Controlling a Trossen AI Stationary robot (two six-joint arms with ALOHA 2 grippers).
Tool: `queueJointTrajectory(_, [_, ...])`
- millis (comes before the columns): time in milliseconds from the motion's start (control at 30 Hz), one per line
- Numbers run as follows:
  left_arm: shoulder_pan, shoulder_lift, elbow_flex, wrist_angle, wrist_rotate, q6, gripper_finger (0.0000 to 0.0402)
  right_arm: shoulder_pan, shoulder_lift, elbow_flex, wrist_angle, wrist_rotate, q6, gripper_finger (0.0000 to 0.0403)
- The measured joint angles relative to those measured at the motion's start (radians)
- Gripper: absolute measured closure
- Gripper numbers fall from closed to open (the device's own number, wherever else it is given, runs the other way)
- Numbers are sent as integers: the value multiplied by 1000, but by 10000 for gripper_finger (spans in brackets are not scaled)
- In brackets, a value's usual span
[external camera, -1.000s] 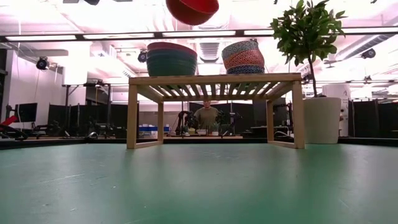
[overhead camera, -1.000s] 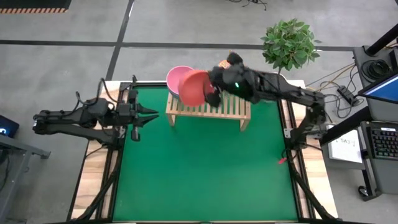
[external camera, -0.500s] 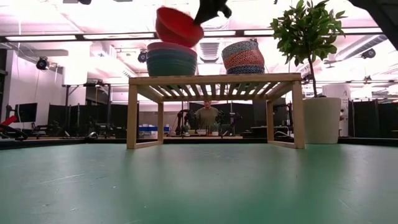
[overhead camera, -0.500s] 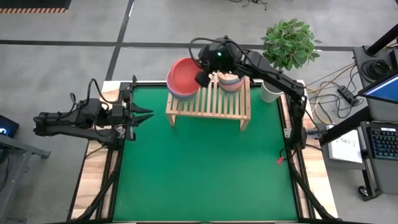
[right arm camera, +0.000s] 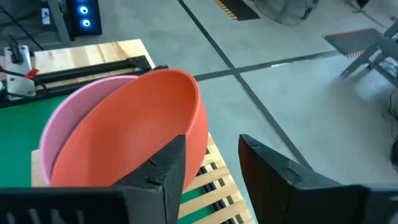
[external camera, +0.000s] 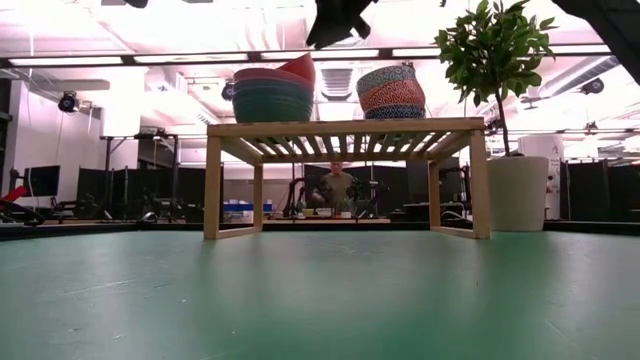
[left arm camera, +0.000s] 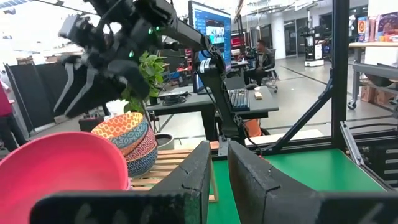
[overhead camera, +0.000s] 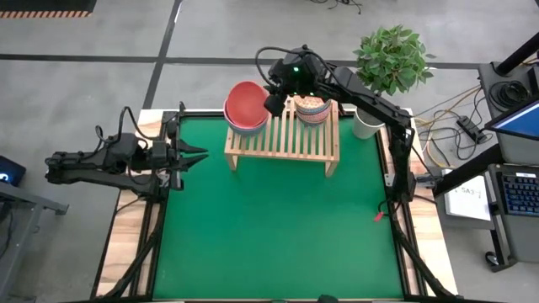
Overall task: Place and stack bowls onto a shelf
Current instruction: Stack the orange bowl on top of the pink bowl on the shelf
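Here the right gripper (overhead camera: 276,103) hangs over the shelf (overhead camera: 283,140) in the upper middle of the high view, just beside the red bowl (overhead camera: 247,103). Its fingers stand spread apart, with a clear gap between them in the right wrist view, and nothing is held; one finger (right arm camera: 163,167) shows right against the bowl's near rim, though contact cannot be told. The red bowl (right arm camera: 134,127) sits tilted inside the pink bowl (right arm camera: 65,112), one side of its rim raised. In the low view that raised edge (external camera: 297,69) sticks up above the stack of larger bowls (external camera: 273,100) at the left end of the shelf's slatted top (external camera: 345,127), with the right gripper (external camera: 335,20) dark above it at the top of the frame.

The stack of smaller patterned bowls (external camera: 391,93) stands on the right part of the shelf, apart from the larger stack; in the high view it lies (overhead camera: 312,108) partly under the right arm. A potted plant (overhead camera: 392,61) in a white pot (external camera: 517,191) stands beyond the shelf's right end.

The left gripper (overhead camera: 192,156) waits at the left edge of the green mat (overhead camera: 278,227), well apart from the shelf, its fingers nearly pressed together with a narrow slit between them (left arm camera: 214,180) and nothing in it.
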Motion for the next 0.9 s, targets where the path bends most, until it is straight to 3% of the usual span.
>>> queueJointTrajectory(133, [0,14,-1,0,0,-24,364,0,-13,0,-9,-13,-11,266])
queueJointTrajectory(333, [0,48,-2,11,0,-30,364,0,-12,-40,37,-86,-23,300])
queueJointTrajectory(633, [0,74,-1,30,1,-30,364,-1,-12,-174,82,-76,-42,350])
queueJointTrajectory(900, [0,77,-1,31,1,-45,364,0,-60,-166,97,-78,-45,354])
